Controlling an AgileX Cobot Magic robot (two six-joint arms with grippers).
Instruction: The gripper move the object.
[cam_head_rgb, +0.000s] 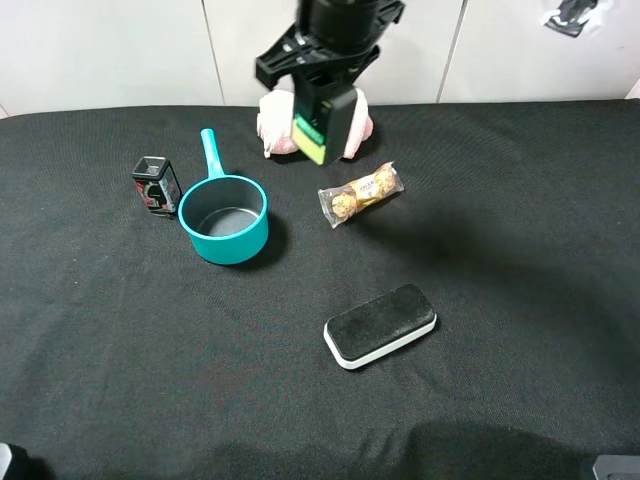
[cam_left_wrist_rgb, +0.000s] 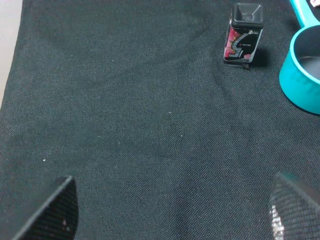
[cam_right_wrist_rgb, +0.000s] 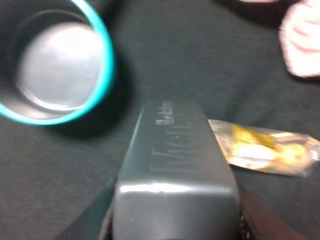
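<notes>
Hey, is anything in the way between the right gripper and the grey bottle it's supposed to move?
No, nothing visible. The right gripper is shut on the bottle and holds it above the cloth. The teal pan and the chocolate packet lie lower down, clear of it, and the pink toy sits behind.

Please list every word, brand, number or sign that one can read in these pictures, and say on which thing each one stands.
"Me": large raised letters on the side of the dark grey bottle; what follows is blurred.
green-and-yellow label of the same bottle: too small to read.
black-and-red tin: a small white word, too small to read.
sweet packet: print too small to read.
</notes>
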